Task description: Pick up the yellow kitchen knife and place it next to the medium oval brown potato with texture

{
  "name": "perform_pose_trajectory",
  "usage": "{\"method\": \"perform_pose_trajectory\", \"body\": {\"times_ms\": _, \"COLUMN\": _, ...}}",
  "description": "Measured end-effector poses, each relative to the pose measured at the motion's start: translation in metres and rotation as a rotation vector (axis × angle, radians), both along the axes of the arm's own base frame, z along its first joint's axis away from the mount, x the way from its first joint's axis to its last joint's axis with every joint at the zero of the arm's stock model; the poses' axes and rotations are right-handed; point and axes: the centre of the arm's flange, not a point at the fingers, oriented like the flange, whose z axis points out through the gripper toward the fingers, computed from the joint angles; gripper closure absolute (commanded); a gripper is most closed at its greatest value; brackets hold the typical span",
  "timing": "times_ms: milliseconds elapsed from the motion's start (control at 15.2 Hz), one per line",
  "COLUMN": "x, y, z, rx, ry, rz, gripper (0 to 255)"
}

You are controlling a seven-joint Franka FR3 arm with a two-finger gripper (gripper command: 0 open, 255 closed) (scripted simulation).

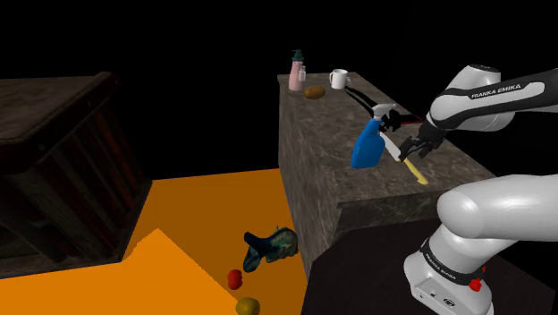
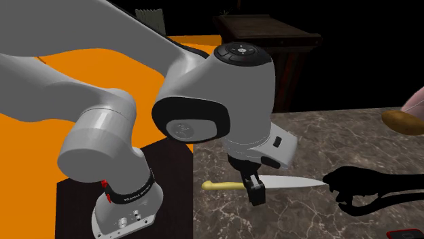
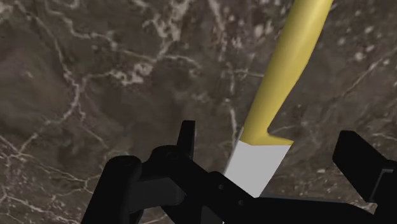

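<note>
In the shoulder view you see the stone counter (image 1: 322, 152) running away from the stand, and your yellow-handled knife (image 1: 410, 165) lies flat on its near part, just beside a blue spray bottle (image 1: 367, 148). The gripper (image 1: 413, 149) hangs right over the knife. The brown potato (image 1: 314, 91) sits well apart from it at the far end of the counter, between a pink bottle (image 1: 298, 72) and a white mug (image 1: 338, 79). In the second exterior view your gripper (image 2: 253, 187) is down at the counter (image 2: 319, 136), set across the knife (image 2: 292, 181) where the yellow handle meets the pale blade. The handle points toward the counter's edge and the blade tip toward a black object (image 2: 360, 189). The potato (image 2: 404, 122) shows at that view's right edge. In the wrist view the gripper (image 3: 273, 145) has its fingers (image 3: 359, 162) spread apart, one on each side of the knife (image 3: 289, 70). The blade's heel lies between them with a gap on both sides, so you are holding nothing. The handle stretches away over the veined counter (image 3: 95, 83).
</note>
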Motion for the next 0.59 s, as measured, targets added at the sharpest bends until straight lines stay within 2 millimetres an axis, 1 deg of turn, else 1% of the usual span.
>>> {"method": "perform_pose_trajectory", "body": {"times_ms": 132, "x": 0.0020, "y": 0.0004, "z": -0.0096, "rx": 0.000, "ry": 0.000, "rz": 0.000, "gripper": 0}}
{"method": "perform_pose_trajectory", "body": {"times_ms": 198, "x": 0.0021, "y": 0.0002, "z": -0.0114, "rx": 0.000, "ry": 0.000, "rz": 0.000, "gripper": 0}}
{"method": "perform_pose_trajectory", "body": {"times_ms": 594, "x": 0.0020, "y": -0.0001, "z": -0.0128, "rx": -0.001, "ry": -0.001, "rz": 0.000, "gripper": 0}}
